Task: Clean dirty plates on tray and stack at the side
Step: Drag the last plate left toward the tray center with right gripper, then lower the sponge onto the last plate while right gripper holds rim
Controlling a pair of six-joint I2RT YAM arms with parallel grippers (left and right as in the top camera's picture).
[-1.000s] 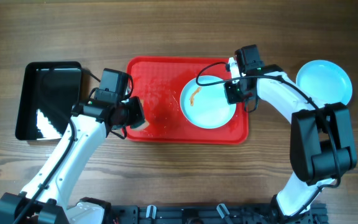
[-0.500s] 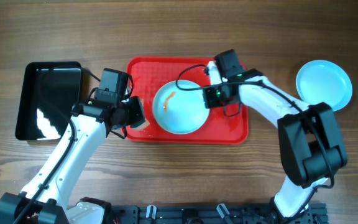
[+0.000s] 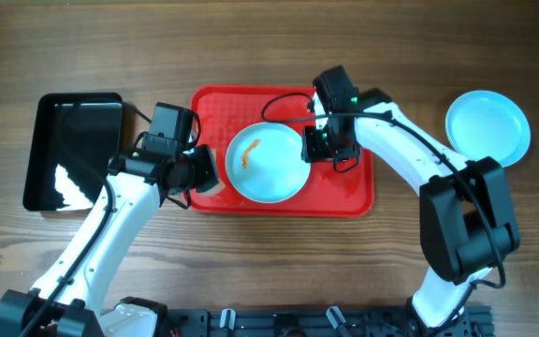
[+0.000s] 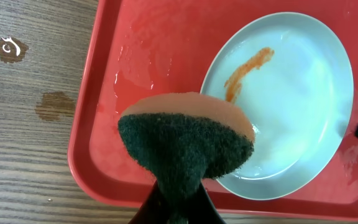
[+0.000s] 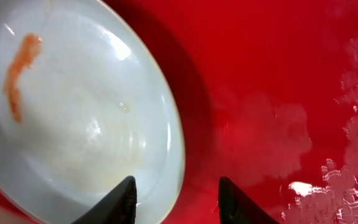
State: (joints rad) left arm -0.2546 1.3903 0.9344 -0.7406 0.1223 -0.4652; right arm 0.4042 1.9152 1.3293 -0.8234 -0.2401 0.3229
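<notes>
Brown wood-grain table [image 3: 251, 37], evenly lit; two dark stains [image 4: 55, 104] on wood.

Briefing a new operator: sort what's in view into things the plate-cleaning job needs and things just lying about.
Job: smeared plate on the red tray; clean plate on the table at the right; sponge in the left gripper.
Lying about: black tray at the left.

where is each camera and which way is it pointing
Overhead: above the table, facing straight down on the red tray, smeared plate and black tray; left arm and right arm show.
Left wrist: on the left arm, facing down at the tray's left end; left jaws shut on a sponge.
Right wrist: low over the plate's rim, facing down; right jaws open astride it.
Shared: all three show the orange smear.
</notes>
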